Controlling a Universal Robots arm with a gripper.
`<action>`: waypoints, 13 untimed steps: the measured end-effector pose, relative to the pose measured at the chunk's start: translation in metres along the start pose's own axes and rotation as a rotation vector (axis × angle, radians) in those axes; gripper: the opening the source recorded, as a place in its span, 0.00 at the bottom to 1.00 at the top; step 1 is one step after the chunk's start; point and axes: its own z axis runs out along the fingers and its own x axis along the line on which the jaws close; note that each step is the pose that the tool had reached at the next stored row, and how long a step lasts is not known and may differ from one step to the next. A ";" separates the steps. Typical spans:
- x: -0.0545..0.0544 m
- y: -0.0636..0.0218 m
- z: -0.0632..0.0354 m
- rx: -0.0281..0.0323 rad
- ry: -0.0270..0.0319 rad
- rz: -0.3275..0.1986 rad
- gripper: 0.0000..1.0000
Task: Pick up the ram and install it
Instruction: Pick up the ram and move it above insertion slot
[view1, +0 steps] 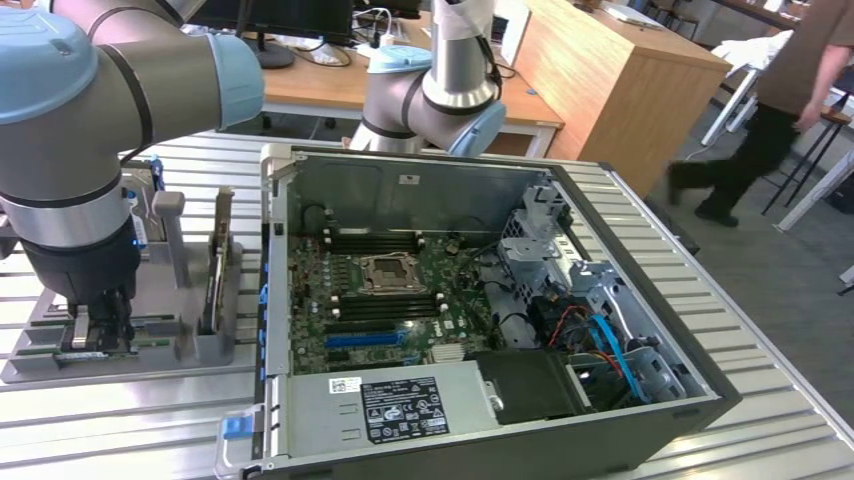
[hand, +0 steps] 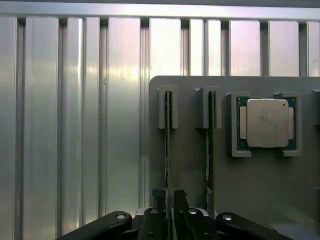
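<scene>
The ram (hand: 168, 150), a thin green stick seen edge-on, stands in a slot of the grey fixture (hand: 200, 200). My gripper (hand: 169, 197) sits over the middle of it, one fingertip (hand: 158, 195) on each side, and looks shut on it. A twin green stick (hand: 209, 155) stands in the neighbouring slot. In the exterior view the gripper (view1: 100, 335) is down on the fixture (view1: 174, 350) at the exterior view's left. The open computer case (view1: 641, 420) lies beside it, with the motherboard (view1: 387, 300) and its blue slot (view1: 363, 339) exposed.
A silver processor (hand: 265, 122) rests in a pocket of the fixture beyond the twin stick. Everything stands on a ribbed aluminium table (view1: 787, 420). A second robot arm (view1: 441, 90) rises behind the case. A person (view1: 781, 100) walks past at the exterior view's right.
</scene>
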 end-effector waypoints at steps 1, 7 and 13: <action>0.000 -0.0001 0.0000 0.0000 0.0000 0.000 0.21; 0.000 -0.0001 0.0000 0.0000 0.0000 0.000 0.20; 0.000 -0.0001 0.0001 0.0001 0.0000 0.000 0.11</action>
